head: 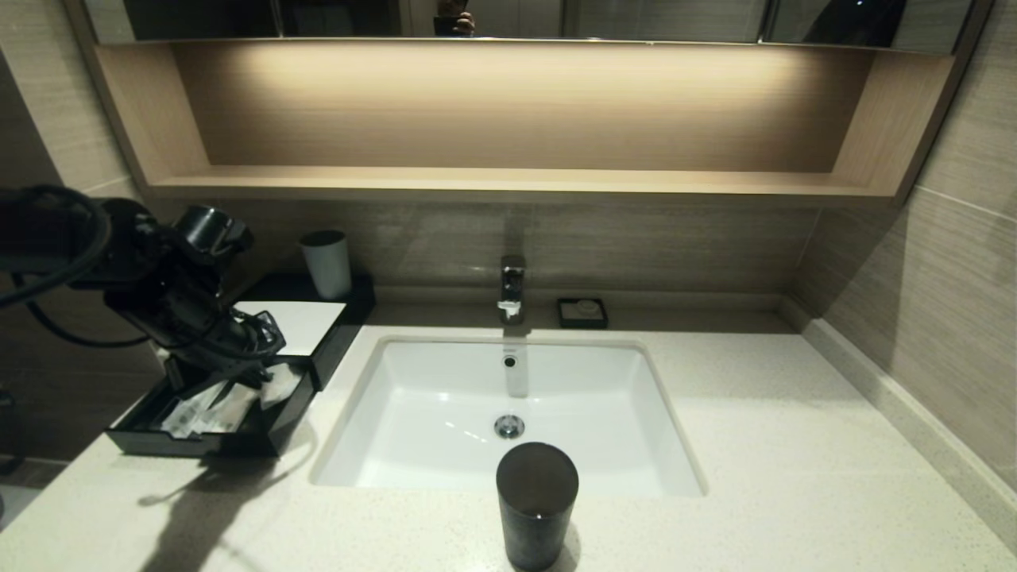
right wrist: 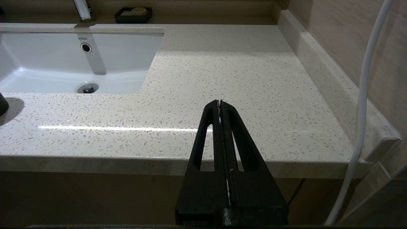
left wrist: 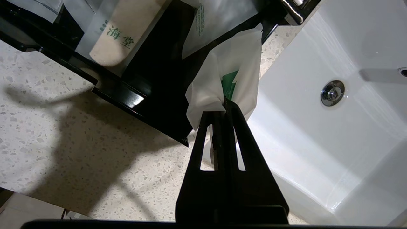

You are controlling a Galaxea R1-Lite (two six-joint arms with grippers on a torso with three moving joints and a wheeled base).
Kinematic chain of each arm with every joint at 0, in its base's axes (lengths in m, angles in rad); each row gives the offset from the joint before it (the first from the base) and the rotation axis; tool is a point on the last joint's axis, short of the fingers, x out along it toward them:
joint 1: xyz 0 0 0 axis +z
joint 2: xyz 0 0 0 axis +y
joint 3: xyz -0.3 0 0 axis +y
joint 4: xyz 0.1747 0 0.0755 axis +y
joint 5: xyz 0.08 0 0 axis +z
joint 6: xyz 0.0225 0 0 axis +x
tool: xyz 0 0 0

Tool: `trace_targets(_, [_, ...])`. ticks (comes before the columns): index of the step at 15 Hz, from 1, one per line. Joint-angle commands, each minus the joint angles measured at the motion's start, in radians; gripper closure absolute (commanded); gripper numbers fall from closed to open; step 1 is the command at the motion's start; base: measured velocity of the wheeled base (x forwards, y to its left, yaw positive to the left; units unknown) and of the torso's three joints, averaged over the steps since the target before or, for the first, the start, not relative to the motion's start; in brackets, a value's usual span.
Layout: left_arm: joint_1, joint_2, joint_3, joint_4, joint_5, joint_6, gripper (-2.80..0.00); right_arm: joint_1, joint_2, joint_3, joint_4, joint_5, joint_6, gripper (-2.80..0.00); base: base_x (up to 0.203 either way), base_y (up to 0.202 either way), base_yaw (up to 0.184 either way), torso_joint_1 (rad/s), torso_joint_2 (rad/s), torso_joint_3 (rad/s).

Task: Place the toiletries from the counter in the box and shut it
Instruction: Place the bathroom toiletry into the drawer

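Lit wooden wall shelf (head: 508, 119) above beige tiled walls (head: 953, 302)

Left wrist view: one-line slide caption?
Left gripper pinches the white sachet beside the box's open drawer.

Sink brand: "TOTO", small dark letters on the sink (right wrist: 120, 54) back wall above the overflow hole.
Beige tube: green characters "海堂" on the wrapped tube (left wrist: 117, 35) in the box drawer (left wrist: 127, 95).
Clear packet: faint green print on the packet (left wrist: 219, 19), unreadable.
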Motion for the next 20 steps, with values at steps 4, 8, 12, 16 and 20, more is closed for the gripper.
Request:
trace_targets(4, [0.013,0.036,-0.003,0.002,-0.001,-0.003,0.0,0.0,0.0,0.002,0.0,0.0,0.0,0.0,0.0,0.0,0.0,0.0,0.0,0.0])
trace_targets(8, [0.029,0.054,-0.008,-0.011,-0.003,0.003,0.0,0.0,0.0,0.0,0.0,0.0,0.0,0.0,0.0,0.0,0.0,0.0,0.0,0.0])
trace_targets(12, [0.05,0.072,-0.006,-0.02,-0.009,0.026,0.0,0.0,0.0,0.002,0.0,0.0,0.0,0.0,0.0,0.0,0.0,0.0,0.0,0.0])
trace_targets(16, [0.059,0.076,-0.003,-0.026,-0.056,0.049,0.0,0.0,0.0,0.002,0.0,0.0,0.0,0.0,0.0,0.0,0.0,0.0,0.0,0.0])
trace_targets(20, [0.061,0.093,-0.002,-0.036,-0.074,0.063,0.0,0.0,0.0,0.001,0.0,0.0,0.0,0.0,0.0,0.0,0.0,0.0,0.0,0.0])
